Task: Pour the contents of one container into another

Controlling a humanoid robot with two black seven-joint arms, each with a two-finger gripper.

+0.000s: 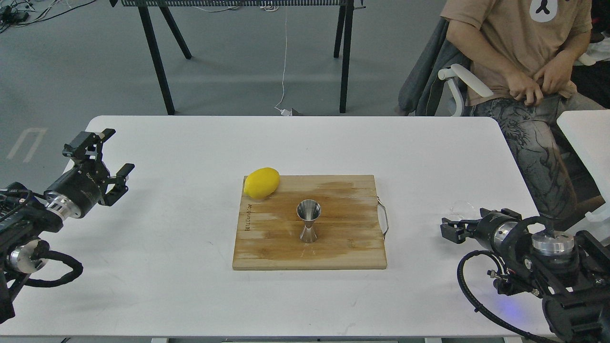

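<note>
The shiny steel jigger [308, 220] stands upright near the middle of the wooden cutting board [333, 252]. The clear glass cup [461, 208] is faint on the white table near the right edge, just behind the tip of my right gripper [452, 229]. That gripper lies low over the table, dark and pointing left, and its fingers cannot be told apart; whether it touches the cup is unclear. My left gripper [114, 151] hovers open and empty over the table's far left, well away from the board.
A yellow lemon [261, 182] lies on the board's back left corner. The board has a metal handle [383, 218] on its right side. A seated person [524, 57] is behind the table's right corner. A second white table [588, 138] stands at the right.
</note>
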